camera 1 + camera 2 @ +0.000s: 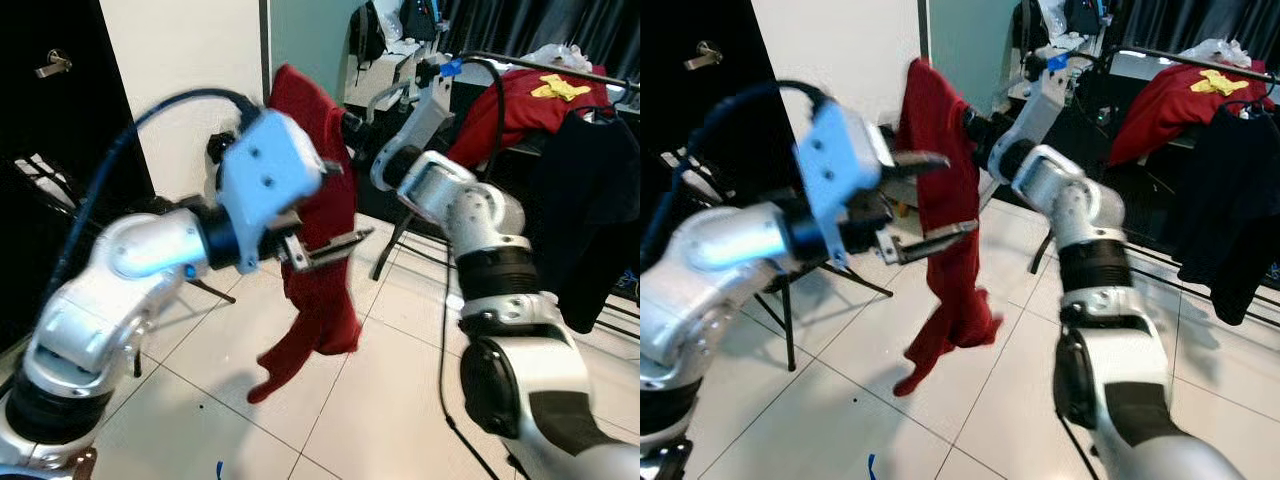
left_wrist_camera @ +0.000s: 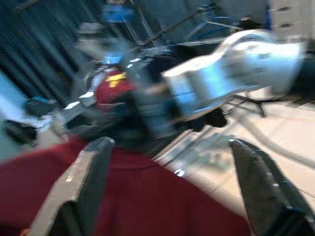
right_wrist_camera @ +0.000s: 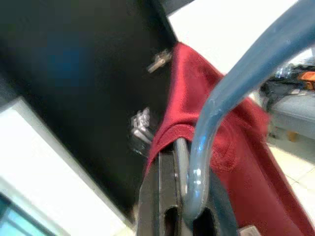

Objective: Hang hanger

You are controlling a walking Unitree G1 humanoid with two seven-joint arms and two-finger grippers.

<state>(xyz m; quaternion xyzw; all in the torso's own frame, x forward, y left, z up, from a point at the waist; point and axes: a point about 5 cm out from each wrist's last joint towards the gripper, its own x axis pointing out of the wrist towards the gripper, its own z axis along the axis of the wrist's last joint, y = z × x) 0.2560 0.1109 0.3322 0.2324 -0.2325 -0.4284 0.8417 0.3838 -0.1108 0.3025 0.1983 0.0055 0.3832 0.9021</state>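
Here the right gripper [image 3: 184,196] is clamped on the blue hanger [image 3: 231,93]; the wrist view shows its black fingers [image 3: 157,196] pinched together around the curved bar where it bends into the hook. A red shirt [image 1: 320,240] is draped on that hanger, its collar bunched right at the fingers, and in the head views it hangs long and nearly vertical down the centre of the frame, with a sleeve trailing toward the lower centre above the tiled floor [image 1: 370,400].

The left gripper [image 1: 930,200] sits centre-left in the head views, its two fingers spread apart and empty, one on either side of the shirt's near edge at mid-height. Its wrist view is blurred, but shows the fingers [image 2: 86,182] wide open with red cloth low between them.

The rack [image 1: 540,60] runs across the upper right of the frame, with a dark garment [image 1: 590,210] already on it and other red cloth lying on a surface behind it.

What matters for the coming move is probably this: the rack's rail lies up and to the right of the held hanger, well apart from it, and the right arm is both the holder and the nearer one. The hook, I judge, must cross over that rail, so the hanger has to be carried rightward with the shirt's long axis kept hanging down.
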